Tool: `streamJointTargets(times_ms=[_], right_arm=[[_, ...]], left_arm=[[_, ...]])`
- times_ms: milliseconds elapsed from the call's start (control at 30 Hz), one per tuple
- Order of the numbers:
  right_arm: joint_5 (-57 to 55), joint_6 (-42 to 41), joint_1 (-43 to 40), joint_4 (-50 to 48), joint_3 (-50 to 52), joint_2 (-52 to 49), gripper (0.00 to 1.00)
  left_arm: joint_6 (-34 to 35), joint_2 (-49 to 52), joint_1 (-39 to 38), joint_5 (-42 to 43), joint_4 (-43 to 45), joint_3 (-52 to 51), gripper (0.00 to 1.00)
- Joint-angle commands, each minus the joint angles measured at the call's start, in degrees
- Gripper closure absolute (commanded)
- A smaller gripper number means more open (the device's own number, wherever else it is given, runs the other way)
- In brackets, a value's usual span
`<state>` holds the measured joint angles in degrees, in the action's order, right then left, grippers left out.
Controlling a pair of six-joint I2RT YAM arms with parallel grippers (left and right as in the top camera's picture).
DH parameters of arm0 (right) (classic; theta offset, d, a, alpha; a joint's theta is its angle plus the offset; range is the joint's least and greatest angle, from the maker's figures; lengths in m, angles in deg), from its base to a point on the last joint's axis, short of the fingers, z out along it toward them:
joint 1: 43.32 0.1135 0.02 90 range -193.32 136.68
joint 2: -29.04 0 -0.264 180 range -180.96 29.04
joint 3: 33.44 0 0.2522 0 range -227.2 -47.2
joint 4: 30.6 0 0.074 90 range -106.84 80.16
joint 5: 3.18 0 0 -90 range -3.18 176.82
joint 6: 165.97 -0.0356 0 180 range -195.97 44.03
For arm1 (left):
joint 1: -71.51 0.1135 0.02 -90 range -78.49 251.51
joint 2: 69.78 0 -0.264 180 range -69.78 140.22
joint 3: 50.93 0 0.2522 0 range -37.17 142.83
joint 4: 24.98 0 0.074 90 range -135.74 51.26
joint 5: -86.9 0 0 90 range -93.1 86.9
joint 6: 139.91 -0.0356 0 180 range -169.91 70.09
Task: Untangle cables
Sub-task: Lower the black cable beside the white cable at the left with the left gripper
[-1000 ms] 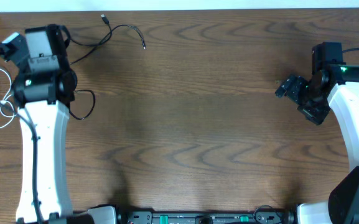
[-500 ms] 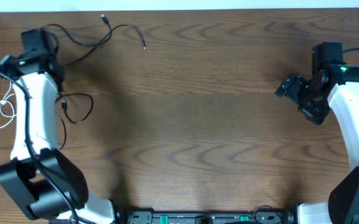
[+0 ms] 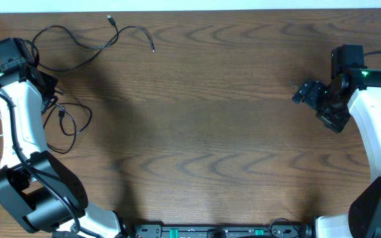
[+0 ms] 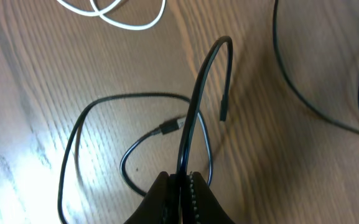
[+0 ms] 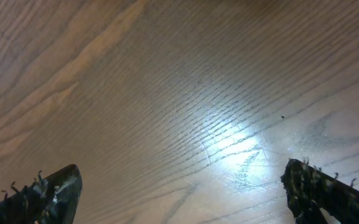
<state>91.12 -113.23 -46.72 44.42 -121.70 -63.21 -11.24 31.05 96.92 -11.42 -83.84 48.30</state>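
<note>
Wood tabletop [image 3: 210, 132] | left gripper [image 4: 180, 186] clenched on black cable [image 4: 195, 106], far left | white cable [image 4: 129, 18] near, apart | right gripper [image 5: 182, 186] released | lower black cable, then let it go

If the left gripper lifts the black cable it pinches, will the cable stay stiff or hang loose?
Probably floppy: beyond the left gripper the black cable arches over and its plug droops. Likely light, since so thin. Nearby loops may drag along if joined.

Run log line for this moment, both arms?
left gripper: shut on black cable | right gripper: open, holding nothing, above table | white cable: loose on table
</note>
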Motion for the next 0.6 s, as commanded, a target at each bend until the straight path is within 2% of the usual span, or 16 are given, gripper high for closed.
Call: streamJointTargets(times_ms=[0, 133, 200, 300, 367, 567], right_arm=[[-0.09, -0.39, 0.07, 0.02, -0.02, 0.07, 0.01], [-0.09, -0.39, 0.07, 0.02, -0.02, 0.07, 0.01], [-0.09, -0.39, 0.07, 0.02, -0.02, 0.07, 0.01], [-0.11, -0.39, 0.07, 0.02, -0.02, 0.07, 0.01], [-0.09, -0.39, 0.07, 0.02, -0.02, 0.07, 0.01], [-0.09, -0.39, 0.07, 0.02, -0.02, 0.07, 0.01]], left_arm=[[-1.11, -0.09, 0.24, -1.07, -0.96, 0.22, 0.92], [-1.14, -0.09, 0.24, -2.97, -1.95, 0.02, 0.91], [-1.14, -0.09, 0.24, -3.45, -2.43, 0.02, 0.77], [-1.14, -0.09, 0.24, -4.39, -2.80, 0.02, 0.72], [-1.14, -0.09, 0.24, -4.39, -3.06, 0.02, 0.65], [-1.14, -0.07, 0.24, -4.37, -4.15, -0.02, 0.63]])
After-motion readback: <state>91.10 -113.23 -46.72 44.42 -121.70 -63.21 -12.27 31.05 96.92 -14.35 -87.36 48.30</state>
